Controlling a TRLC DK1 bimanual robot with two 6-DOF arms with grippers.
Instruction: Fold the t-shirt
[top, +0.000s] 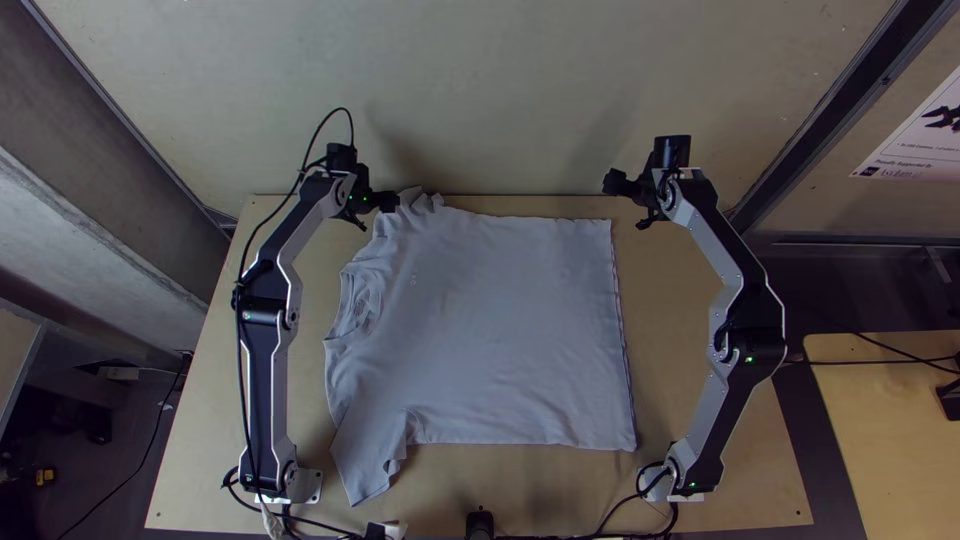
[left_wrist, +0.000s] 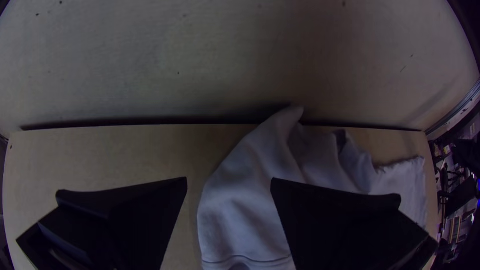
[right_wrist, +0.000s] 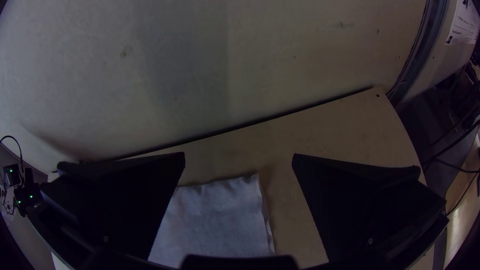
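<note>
The light grey t-shirt (top: 490, 330) lies spread on the table, its neck opening towards the left arm and its hem towards the right arm. The near sleeve (top: 370, 455) lies flat, slanting to the near edge; the far sleeve is rumpled at the far edge. My left gripper (top: 381, 212) is beside that sleeve. In the left wrist view, the left gripper (left_wrist: 229, 181) has its fingers wide apart, with rumpled cloth (left_wrist: 245, 215) below and between them. My right gripper (top: 626, 205) stands open beyond the far hem corner; in the right wrist view the right gripper (right_wrist: 239, 155) is over the corner cloth (right_wrist: 215, 220).
The wooden table (top: 760, 450) shows bare strips between the hem and the right arm, and along the near edge. A pale wall (top: 480, 100) rises right behind its far edge. Black cables (top: 620, 510) run along the near edge.
</note>
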